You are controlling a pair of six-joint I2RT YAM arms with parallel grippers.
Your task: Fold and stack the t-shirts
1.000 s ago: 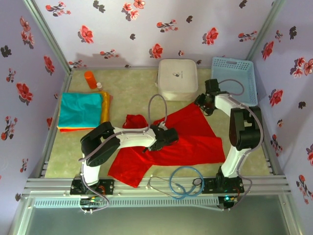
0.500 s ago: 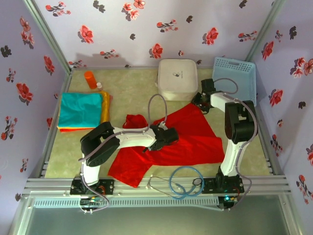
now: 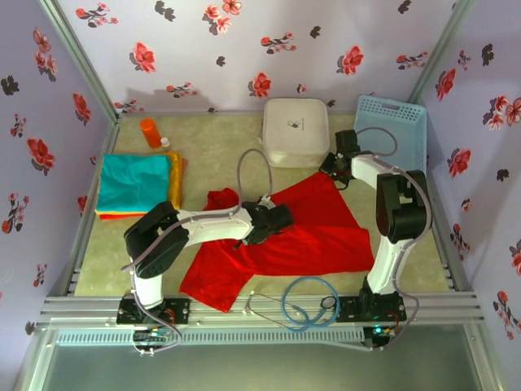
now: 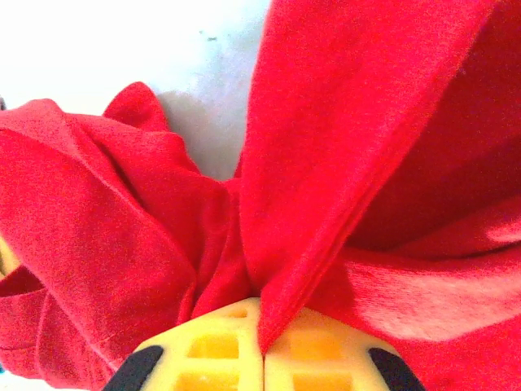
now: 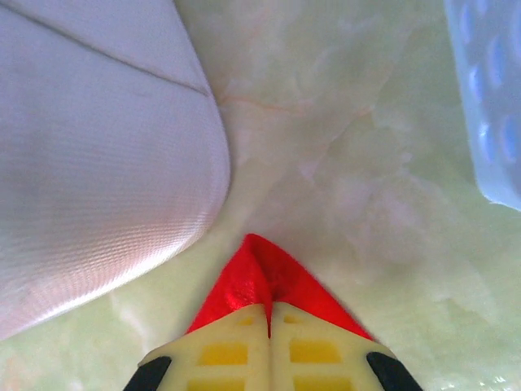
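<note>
One red shirt (image 3: 313, 232) is seen from above, spread loosely across the middle of the table (image 3: 212, 151), and one pile of folded shirts (image 3: 134, 186) lies at the left edge, teal on top with yellow and orange edges showing beneath it. One white case (image 3: 295, 130), one blue basket (image 3: 399, 122) and one orange bottle (image 3: 151, 132) are set along the far side. Two arms are counted. The left gripper (image 3: 273, 221) is placed on the shirt's middle and the right gripper (image 3: 334, 167) at its far corner, between case and basket. How the jaws stand cannot be judged from above. That is supplied by the wrist cameras: the left gripper (image 4: 262, 346) is closed tight on a raised fold of red cloth, and the right gripper (image 5: 269, 314) is pinched shut on the shirt's pointed corner, with the case just to the left and the basket to the right, both apart from the cloth.
</note>
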